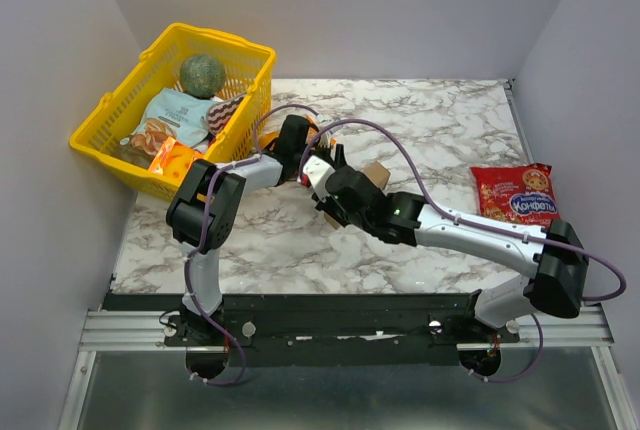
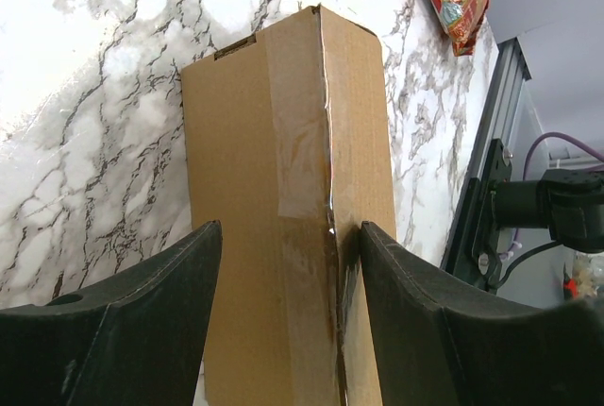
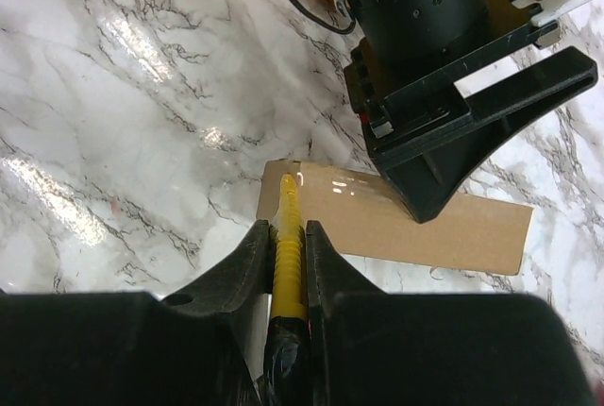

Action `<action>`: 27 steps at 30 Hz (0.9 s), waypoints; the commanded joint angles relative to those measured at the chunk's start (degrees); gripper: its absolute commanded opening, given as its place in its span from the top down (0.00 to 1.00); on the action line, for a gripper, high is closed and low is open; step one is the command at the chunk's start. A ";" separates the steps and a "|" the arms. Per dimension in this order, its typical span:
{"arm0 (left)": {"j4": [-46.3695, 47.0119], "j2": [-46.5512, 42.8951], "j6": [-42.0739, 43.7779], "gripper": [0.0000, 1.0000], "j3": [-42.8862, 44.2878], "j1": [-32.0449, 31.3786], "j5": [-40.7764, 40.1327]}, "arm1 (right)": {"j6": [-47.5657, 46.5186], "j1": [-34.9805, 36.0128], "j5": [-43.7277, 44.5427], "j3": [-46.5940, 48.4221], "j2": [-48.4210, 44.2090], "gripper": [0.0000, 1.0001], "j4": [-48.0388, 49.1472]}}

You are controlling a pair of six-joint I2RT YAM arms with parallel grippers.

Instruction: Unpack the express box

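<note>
The express box (image 2: 274, 189) is a brown cardboard box with clear tape along its seam. My left gripper (image 2: 288, 231) is shut on the box, one finger on each side, and holds it against the marble table. In the top view the box (image 1: 375, 172) is mostly hidden under both arms at the table's middle. My right gripper (image 3: 283, 227) is shut on a yellow cutter (image 3: 288, 236). The cutter's tip rests at the near corner of the box (image 3: 406, 222). The left gripper's fingers (image 3: 472, 132) press on the box from two sides. The grippers meet in the top view, left (image 1: 318, 165) and right (image 1: 335, 205).
A yellow basket (image 1: 100, 125) at the back left holds snack packets and a green ball (image 1: 202, 73). A red snack bag (image 1: 512, 193) lies at the right. An orange object (image 1: 268, 140) sits behind the left arm. The metal rail (image 2: 481, 198) marks the near table edge.
</note>
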 commanded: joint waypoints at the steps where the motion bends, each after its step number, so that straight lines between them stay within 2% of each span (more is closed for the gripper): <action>1: -6.38 4.30 3.09 0.33 -2.26 -1.01 -6.46 | 2.45 -0.37 1.80 3.80 1.11 1.00 -2.11; 15: -7.00 5.27 3.18 0.33 -1.65 -1.01 -6.99 | 5.52 -0.37 -1.09 4.77 2.78 1.00 -4.57; 27: -7.17 5.70 3.09 0.33 -1.38 -1.01 -7.16 | 5.26 -0.45 1.80 5.39 3.22 1.00 -3.70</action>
